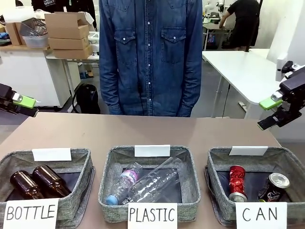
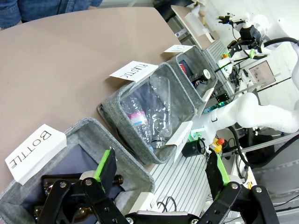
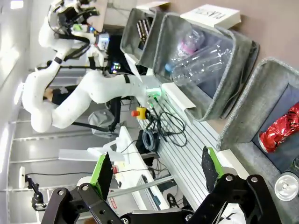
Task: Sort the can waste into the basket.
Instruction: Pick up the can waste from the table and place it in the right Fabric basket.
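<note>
Both cans lie inside the grey CAN basket [image 1: 215, 160] at the front right: a shiny red can [image 1: 237, 182] and, to its right, a dark can with a silver top [image 1: 274, 187]. My right gripper [image 1: 268, 113] hangs open and empty above the table's right edge, behind that basket. In the right wrist view the open gripper [image 3: 157, 165] looks past the basket's rim [image 3: 243, 107] at the red can [image 3: 280, 128] and the dark can's top [image 3: 286, 185]. My left gripper [image 1: 24, 106] is open and empty at the far left; its wrist view [image 2: 163, 168] shows the CAN basket [image 2: 209, 88] farthest off.
A BOTTLE basket [image 1: 83, 160] with two brown bottles [image 1: 40, 183] sits front left. The PLASTIC basket [image 1: 190, 167] with clear plastic bottles [image 1: 152, 183] sits in the middle. A person in a denim shirt [image 1: 150, 57] stands at the far side. Bare brown table [image 1: 143, 131] lies behind the baskets.
</note>
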Available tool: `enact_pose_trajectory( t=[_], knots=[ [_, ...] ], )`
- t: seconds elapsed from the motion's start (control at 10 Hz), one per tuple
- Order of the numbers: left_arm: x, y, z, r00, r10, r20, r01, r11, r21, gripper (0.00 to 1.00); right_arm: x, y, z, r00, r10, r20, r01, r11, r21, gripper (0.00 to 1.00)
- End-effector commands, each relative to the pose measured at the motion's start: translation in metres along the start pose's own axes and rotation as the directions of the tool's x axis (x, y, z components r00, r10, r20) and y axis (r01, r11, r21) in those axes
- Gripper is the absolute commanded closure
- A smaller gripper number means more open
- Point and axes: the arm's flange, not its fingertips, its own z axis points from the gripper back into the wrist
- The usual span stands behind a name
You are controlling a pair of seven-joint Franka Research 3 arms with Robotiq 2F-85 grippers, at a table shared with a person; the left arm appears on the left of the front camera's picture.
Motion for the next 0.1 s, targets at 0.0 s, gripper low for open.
enact_pose_trajectory(
  t=[0.0],
  knots=[
    [0.0009, -0.0034, -0.0001, 1.0, 0.009, 0.005, -0.009, 1.0, -0.005, 0.0, -0.0003, -0.0009, 0.0042, 1.0, 0.017, -0.007, -0.017, 1.0, 0.001, 0.0]
  ],
)
